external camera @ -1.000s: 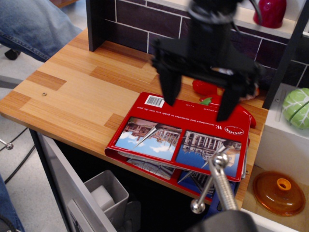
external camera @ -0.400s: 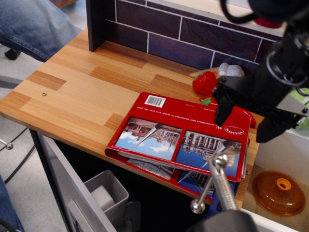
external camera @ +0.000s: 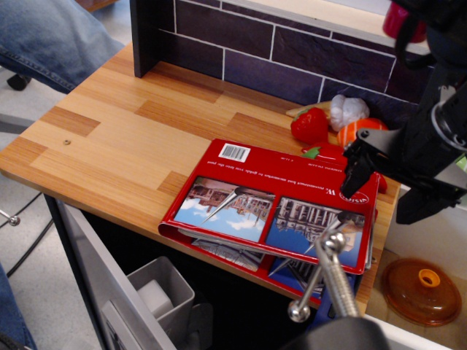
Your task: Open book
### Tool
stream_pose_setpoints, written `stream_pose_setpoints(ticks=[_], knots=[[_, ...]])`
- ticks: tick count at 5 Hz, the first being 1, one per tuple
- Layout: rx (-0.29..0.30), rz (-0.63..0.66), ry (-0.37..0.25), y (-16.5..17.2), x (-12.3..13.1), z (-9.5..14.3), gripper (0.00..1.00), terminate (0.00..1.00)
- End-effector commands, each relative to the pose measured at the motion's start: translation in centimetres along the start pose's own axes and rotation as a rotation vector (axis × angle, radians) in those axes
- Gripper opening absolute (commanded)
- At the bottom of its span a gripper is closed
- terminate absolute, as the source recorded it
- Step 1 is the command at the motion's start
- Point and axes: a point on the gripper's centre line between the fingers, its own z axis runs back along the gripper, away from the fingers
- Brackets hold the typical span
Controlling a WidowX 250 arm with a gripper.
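The book (external camera: 270, 206) lies closed on the wooden counter near its front right edge. It has a glossy red cover with two building photos and a white barcode at its far left corner. Its front edge hangs over the counter's edge, with white pages and blue sheets showing underneath. My black gripper (external camera: 387, 197) hovers at the book's right end, jaws open. The left finger (external camera: 355, 175) points down at the cover's far right corner. The right finger (external camera: 423, 204) sits beyond the book's right edge. Nothing is held.
Toy food lies behind the book: a red strawberry (external camera: 309, 125), a white garlic (external camera: 347, 110) and an orange piece (external camera: 360, 133). A dark brick wall (external camera: 277, 51) backs the counter. A metal clamp (external camera: 328, 273) stands in front. An orange lid (external camera: 422, 290) lies lower right. A grey bin (external camera: 157, 295) sits below.
The gripper has swung from above the book's far middle to its right end and sunk lower. The toy food behind the book is now uncovered. The book has not moved.
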Motion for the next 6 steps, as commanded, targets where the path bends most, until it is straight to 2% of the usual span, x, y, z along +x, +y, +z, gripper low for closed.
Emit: stream_pose_setpoints(ticks=[1,2,3,4,5,6], knots=[[0.075,0.021,-0.029,-0.1,0.7,0.0,1.0,0.0],[0.101,0.018,-0.024,1.7,0.7,-1.2,1.0,0.0],[0.095,0.003,-0.027,2.3,0.6,-1.0,1.0,0.0],[0.123,-0.011,0.008,3.1,0.9,-0.8,1.0,0.0],[0.117,-0.03,0.015,5.2,1.4,-0.1,1.0,0.0],[0.091,-0.059,0.012,7.8,1.8,1.7,1.0,0.0]])
